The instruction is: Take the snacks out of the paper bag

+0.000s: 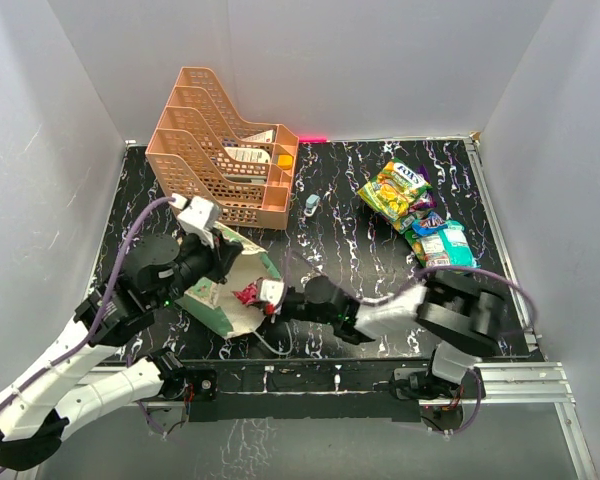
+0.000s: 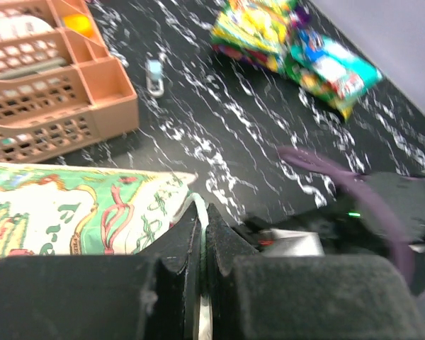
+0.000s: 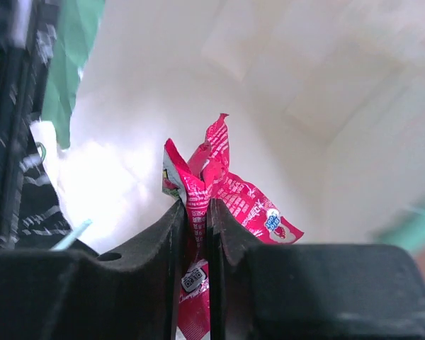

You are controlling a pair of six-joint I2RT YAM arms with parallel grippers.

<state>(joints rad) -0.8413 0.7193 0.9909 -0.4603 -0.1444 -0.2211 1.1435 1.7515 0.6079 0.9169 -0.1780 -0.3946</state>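
The mint-green paper bag lies on its side at the front left with its mouth to the right; it also shows in the left wrist view. My left gripper is shut on the bag's cord handle and holds the mouth open. My right gripper reaches into the cream inside of the bag and is shut on a pink snack packet, which shows at the bag's mouth from above. Several snacks lie in a pile at the back right; they also show in the left wrist view.
An orange lattice tray rack stands at the back left, close behind the bag. A small pale blue-white object lies between the rack and the snack pile. Grey walls close in the table on three sides.
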